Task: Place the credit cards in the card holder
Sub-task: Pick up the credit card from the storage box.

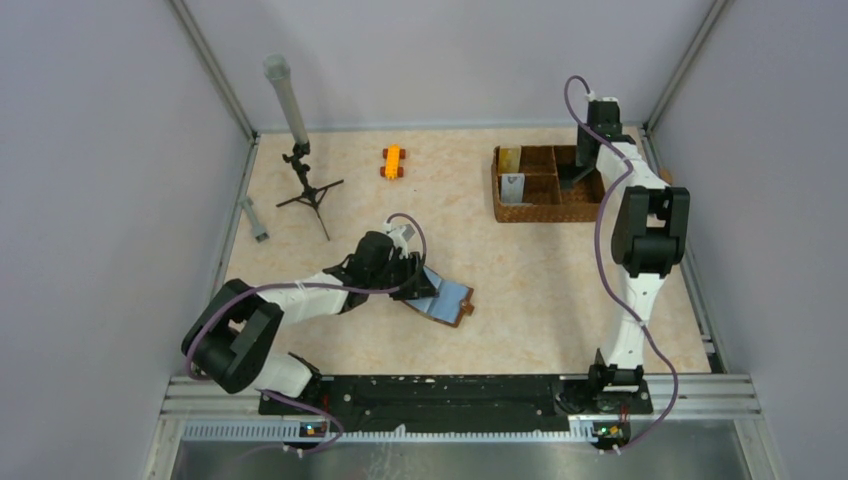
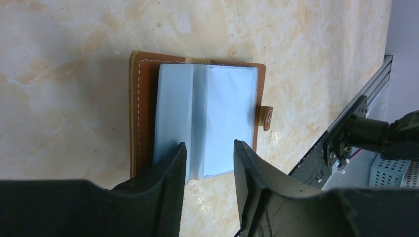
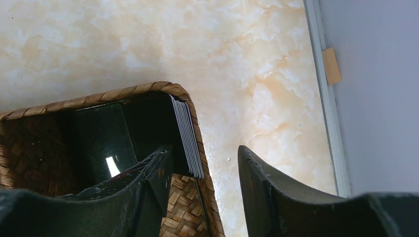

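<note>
Marbled tabletop (image 1: 545, 285); left fingers (image 2: 168, 190) apart above card holder (image 2: 205, 111), outstretched right fingers (image 3: 269, 185) apart astride basket wall (image 3: 196, 129).

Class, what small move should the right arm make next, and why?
Probably nudge the open right gripper toward the inside of the basket: its fingers appear to straddle the woven wall, and the credit cards stand stacked just inside it, not yet gripped.
</note>
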You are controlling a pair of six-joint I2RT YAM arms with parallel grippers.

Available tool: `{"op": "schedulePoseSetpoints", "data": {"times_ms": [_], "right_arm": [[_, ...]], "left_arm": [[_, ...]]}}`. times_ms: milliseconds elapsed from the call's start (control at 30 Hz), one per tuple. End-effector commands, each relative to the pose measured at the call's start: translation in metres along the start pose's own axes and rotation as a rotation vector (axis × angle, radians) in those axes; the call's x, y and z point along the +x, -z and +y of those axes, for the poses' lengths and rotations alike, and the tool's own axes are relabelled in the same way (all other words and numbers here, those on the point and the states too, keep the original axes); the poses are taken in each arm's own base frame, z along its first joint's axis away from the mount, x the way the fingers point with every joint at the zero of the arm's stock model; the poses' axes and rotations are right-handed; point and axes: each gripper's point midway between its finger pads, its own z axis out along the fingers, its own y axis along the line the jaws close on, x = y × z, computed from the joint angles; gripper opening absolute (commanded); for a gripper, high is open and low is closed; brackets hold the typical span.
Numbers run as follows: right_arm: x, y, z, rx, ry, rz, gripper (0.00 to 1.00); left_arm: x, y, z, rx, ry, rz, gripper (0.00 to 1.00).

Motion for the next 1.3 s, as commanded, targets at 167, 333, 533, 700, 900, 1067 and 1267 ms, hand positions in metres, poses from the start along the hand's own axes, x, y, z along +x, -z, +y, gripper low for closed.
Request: {"op": "schedulePoseSetpoints", "data": {"times_ms": [167,333,533,700,900,1067,1267], "right_arm": [[-0.051,0.026,-0.022,0.048,-0.027,-0.118,0.47],[-0.057,0.032,-0.025,0.047,-0.032,-0.135,0.46],[-0.058,0.032,-0.023,0.039,-0.030,-0.135,0.36],[-0.058,0.034,-0.023,0.032,-0.033,-0.137,0.30],[-0.062,0.038,-0.022,0.024,-0.037,-0.149,0.26],[-0.063,0.039,-0.022,0.020,-0.037,-0.152,0.19],[-0.064,0.041,-0.020,0.007,-0.045,-0.154,0.15]], "left_arm": [[-0.013,-0.003,-0.016,0.050,-0.029,-0.031,0.43],[-0.013,-0.004,-0.017,0.053,-0.029,-0.029,0.43],[-0.013,-0.005,-0.019,0.058,-0.030,-0.027,0.43],[-0.012,-0.005,-0.019,0.059,-0.029,-0.023,0.43],[-0.011,-0.006,-0.020,0.061,-0.030,-0.021,0.43],[-0.013,-0.005,-0.021,0.063,-0.033,-0.027,0.43],[-0.014,-0.004,-0.022,0.063,-0.032,-0.027,0.43]]}}
